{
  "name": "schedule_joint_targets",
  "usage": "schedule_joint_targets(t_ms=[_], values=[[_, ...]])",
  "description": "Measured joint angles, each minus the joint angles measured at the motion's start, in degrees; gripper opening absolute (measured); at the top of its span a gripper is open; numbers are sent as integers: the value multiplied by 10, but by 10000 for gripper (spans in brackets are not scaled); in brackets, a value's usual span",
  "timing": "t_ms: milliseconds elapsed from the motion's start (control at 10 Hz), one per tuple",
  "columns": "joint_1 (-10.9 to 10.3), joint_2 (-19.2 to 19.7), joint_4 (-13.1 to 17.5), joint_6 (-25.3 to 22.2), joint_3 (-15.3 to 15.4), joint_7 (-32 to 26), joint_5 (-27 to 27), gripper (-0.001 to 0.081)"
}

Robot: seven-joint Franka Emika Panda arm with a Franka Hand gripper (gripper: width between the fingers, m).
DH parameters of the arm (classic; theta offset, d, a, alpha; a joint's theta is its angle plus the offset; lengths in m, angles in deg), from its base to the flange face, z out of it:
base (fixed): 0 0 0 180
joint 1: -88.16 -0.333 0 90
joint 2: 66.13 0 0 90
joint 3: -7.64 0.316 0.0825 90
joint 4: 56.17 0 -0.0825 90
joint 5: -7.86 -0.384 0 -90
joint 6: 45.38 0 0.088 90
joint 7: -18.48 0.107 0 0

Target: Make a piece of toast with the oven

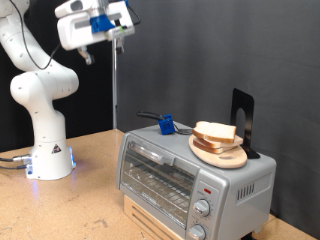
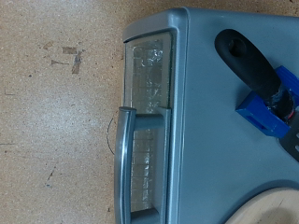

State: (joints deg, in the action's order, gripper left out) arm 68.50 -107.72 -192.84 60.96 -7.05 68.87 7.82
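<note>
The oven (image 1: 170, 175) stands on a wooden base at the exterior view's lower right, with its glass door shut and its knobs at the right. A stack of bread slices lies on a round wooden plate (image 1: 222, 153) on top of the oven. My gripper (image 1: 120, 25) hangs high at the exterior view's top, well above and to the left of the oven, and nothing shows between its fingers. The wrist view looks straight down on the oven's top (image 2: 206, 131), its door handle (image 2: 121, 163) and the plate's edge (image 2: 278, 209). The fingers do not show there.
A black-handled tool with a blue clip (image 1: 166, 124) lies on the oven's top beside the plate, and it also shows in the wrist view (image 2: 257, 79). A black stand (image 1: 242, 118) rises behind the plate. The robot's base (image 1: 48, 155) stands on the wooden table (image 1: 70, 205) at left.
</note>
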Motion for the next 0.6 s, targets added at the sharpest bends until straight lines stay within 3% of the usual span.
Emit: schedule_joint_targets(t_ms=[200, 400, 600], values=[[-5, -10, -6, 10, -3, -26, -14, 808], [-9, -25, -25, 68, -4, -39, -28, 808], [-1, -13, -42, 121, -8, -38, -23, 808]])
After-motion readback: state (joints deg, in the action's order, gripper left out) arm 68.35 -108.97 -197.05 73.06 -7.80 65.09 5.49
